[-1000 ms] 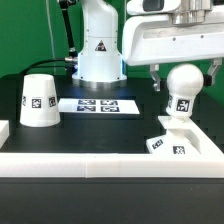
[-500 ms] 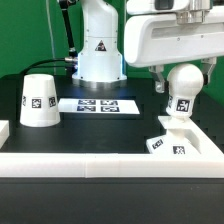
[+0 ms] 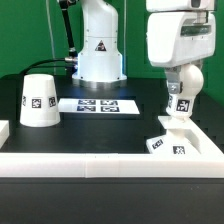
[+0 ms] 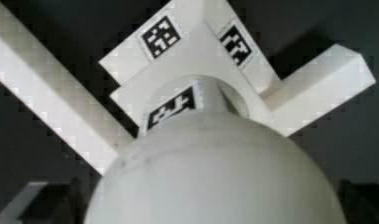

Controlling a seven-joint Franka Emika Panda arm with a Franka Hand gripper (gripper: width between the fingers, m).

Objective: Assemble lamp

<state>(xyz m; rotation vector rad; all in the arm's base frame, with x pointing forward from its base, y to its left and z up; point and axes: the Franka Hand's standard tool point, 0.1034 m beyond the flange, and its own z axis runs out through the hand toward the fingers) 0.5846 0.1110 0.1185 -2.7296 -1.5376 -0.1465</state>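
Note:
The round bulb (image 3: 187, 80) stands upright with its short tagged stem on the flat square base (image 3: 188, 142) at the exterior view's right. My gripper (image 3: 182, 88) hangs over it with its fingers down either side of the bulb's round head. The jaws look open and not pressed on it. In the wrist view the bulb (image 4: 204, 165) fills the picture, with the tagged base (image 4: 177, 40) beyond it and dark fingers (image 4: 15, 205) at the edges. The conical shade (image 3: 40, 100) stands mouth down at the exterior view's left.
The marker board (image 3: 98, 105) lies flat between the shade and the base. The arm's white pedestal (image 3: 100, 50) stands behind it. A white wall (image 3: 110, 165) runs along the front, and a short white wall (image 3: 4, 130) runs along the exterior view's left edge.
The hand has turned about an eighth of a turn over the bulb, from broadside to narrow in the exterior view. The bulb and its stem tag have stayed put.

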